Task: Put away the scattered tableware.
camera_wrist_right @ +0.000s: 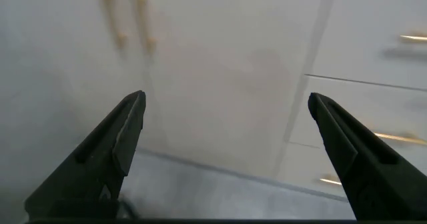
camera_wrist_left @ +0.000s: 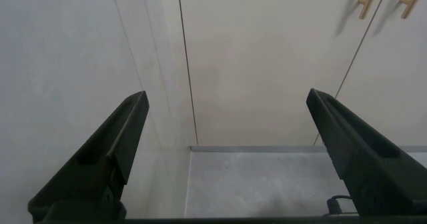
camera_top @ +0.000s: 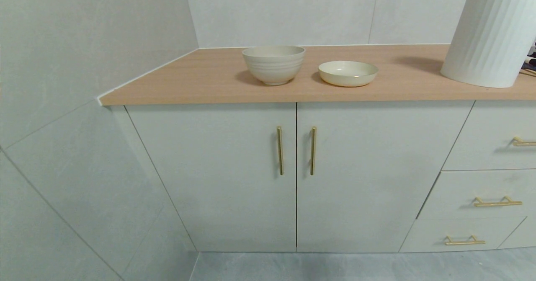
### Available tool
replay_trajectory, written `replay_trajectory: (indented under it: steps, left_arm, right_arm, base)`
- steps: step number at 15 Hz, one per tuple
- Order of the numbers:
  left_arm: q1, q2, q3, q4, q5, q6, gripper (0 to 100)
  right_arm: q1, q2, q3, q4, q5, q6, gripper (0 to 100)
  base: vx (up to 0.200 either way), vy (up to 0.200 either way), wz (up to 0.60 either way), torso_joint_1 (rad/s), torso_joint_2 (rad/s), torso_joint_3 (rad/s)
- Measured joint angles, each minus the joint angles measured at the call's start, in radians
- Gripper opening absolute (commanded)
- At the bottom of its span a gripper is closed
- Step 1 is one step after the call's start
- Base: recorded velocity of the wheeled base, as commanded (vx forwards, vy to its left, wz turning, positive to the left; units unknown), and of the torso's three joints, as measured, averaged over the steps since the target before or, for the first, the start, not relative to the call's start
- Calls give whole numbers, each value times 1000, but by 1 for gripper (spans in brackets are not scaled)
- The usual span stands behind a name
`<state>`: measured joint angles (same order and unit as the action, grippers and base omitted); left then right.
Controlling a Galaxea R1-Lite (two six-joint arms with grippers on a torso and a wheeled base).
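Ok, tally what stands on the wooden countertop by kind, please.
Deep beige ribbed bowl: 1
Shallow cream dish: 1
Tall white ribbed container: 1
Total: 3, leaving out dark clutter cut off at the right edge of the wooden countertop.

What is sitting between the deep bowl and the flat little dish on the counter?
Nothing. In the head view, just a narrow strip of bare wooden countertop separates the deep bowl and the shallow dish; they stand apart.

The desk (camera_top: 209,80) has two dishes on it: one deep bowl (camera_top: 273,64) and one flat bowl (camera_top: 348,73). There is one big white bin (camera_top: 490,36). Below are two doors (camera_top: 217,176), two long gold handles (camera_top: 279,150) and three drawers (camera_top: 481,197).
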<state>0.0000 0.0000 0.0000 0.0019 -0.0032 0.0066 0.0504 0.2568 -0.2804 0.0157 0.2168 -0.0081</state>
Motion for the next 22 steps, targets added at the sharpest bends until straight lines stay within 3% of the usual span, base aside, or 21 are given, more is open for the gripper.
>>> replay_trajectory:
  steps: [5,16,22]
  left_arm:
    - [0,0,0,0,0,-1,100]
    - [0,0,0,0,0,-1,100]
    - [0,0,0,0,0,-1,100]
  right_arm:
    - [40,339,-124,-2,54,-1,100]
    - [336,1134,-573,-170,46,33,100]
    - [536,1404,-748,-251,29,226,100]
  base:
    - [0,0,0,0,0,0]
    - [0,0,0,0,0,0]
    - [0,0,0,0,0,0]
